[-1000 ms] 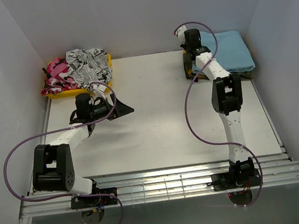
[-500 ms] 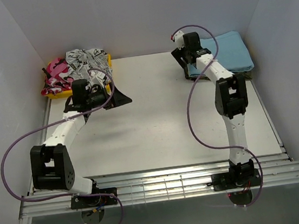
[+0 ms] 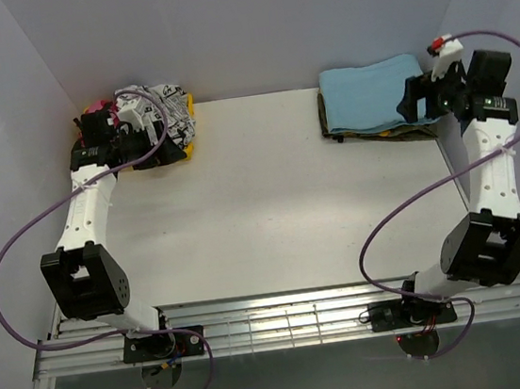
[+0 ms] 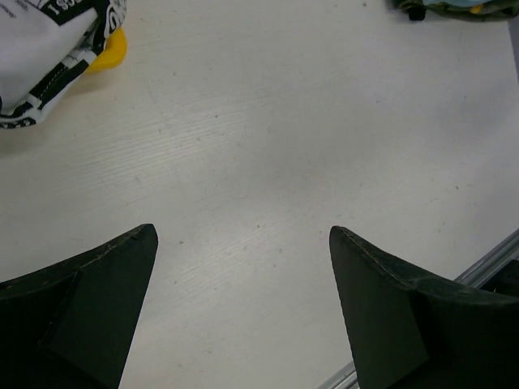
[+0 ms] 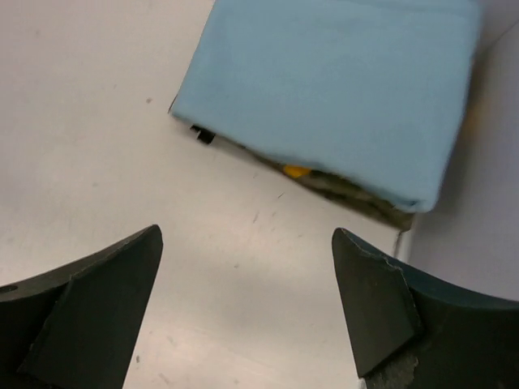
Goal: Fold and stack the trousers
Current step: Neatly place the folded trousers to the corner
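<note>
The light-blue trousers [image 3: 368, 96] lie folded flat at the back right of the table, on top of an olive patterned garment [image 3: 380, 130]. In the right wrist view the trousers [image 5: 340, 85] fill the upper half, with the olive layer [image 5: 357, 193] showing under their near edge. My right gripper [image 3: 417, 99] hangs open just right of the stack, apart from it, and bare table shows between its fingertips [image 5: 247, 233]. My left gripper [image 3: 159, 148] is open beside the yellow bin at the back left, holding nothing [image 4: 243, 233].
A yellow bin [image 3: 189, 139] at the back left holds a heap of clothes, black-and-white print [image 3: 149, 102] and pink [image 3: 96, 108]. The print cloth [image 4: 45, 49] and a bin corner [image 4: 113, 50] show in the left wrist view. White walls close in the left, right and back sides.
My right gripper opened at the left edge of the stack and swung round to its right side. My left arm moved back and left to the yellow bin.
</note>
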Available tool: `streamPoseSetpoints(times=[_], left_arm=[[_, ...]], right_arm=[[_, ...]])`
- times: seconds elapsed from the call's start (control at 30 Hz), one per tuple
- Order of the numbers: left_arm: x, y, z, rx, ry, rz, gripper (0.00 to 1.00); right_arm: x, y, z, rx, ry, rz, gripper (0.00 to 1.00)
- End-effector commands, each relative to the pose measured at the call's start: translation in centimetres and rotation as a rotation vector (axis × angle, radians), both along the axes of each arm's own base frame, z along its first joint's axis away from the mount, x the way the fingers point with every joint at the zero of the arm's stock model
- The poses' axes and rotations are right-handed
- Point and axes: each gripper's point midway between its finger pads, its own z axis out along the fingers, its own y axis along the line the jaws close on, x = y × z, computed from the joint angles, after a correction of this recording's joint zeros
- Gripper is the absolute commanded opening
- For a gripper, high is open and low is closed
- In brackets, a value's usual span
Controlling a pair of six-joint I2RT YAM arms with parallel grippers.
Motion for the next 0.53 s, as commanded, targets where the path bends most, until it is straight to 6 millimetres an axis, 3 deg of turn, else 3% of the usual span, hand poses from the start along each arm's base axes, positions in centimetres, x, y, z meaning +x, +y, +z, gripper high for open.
streamPoseSetpoints(times=[0.0, 0.03, 0.07, 0.1, 0.2, 0.23, 0.27, 0.37, 0.5], left_arm=[[-1.8, 1.2, -1.6, 0.129, 0.041, -0.025, 0.98], [-2.5, 1.4, -2.9, 0.144, 0.05, -0.03, 0.98], [-2.4, 1.5, -3.0, 0.152, 0.028, -0.026, 0.98], [-2.7, 1.6, -3.4, 0.161, 0.028, -0.024, 0.98], [-4.2, 1.7, -4.8, 0.177, 0.043, -0.025, 0.98], [-4.8, 1.8, -4.5, 0.182, 0.023, -0.021, 0.98], [-5.6, 1.7, -5.5, 0.186, 0.039, -0.028, 0.98], [-7.3, 1.8, -6.2, 0.2, 0.034, -0.038, 0.98], [-8.2, 2.6, -6.3, 0.24, 0.024, 0.0, 0.98]], right_arm=[[-7.8, 4.1, -7.8, 0.113, 0.222, 0.178, 0.9], [-9.0, 4.3, -9.0, 0.108, 0.238, 0.184, 0.9], [-10.2, 4.6, -10.0, 0.103, 0.247, 0.193, 0.9], [-12.0, 5.2, -12.5, 0.122, 0.299, 0.202, 0.9], [-14.3, 5.9, -13.3, 0.113, 0.278, 0.204, 0.9], [-15.3, 6.2, -14.0, 0.116, 0.278, 0.202, 0.9], [-15.6, 6.3, -14.4, 0.117, 0.278, 0.199, 0.9], [-16.6, 6.5, -15.4, 0.124, 0.284, 0.181, 0.9], [-17.5, 7.1, -16.0, 0.163, 0.29, 0.18, 0.9]])
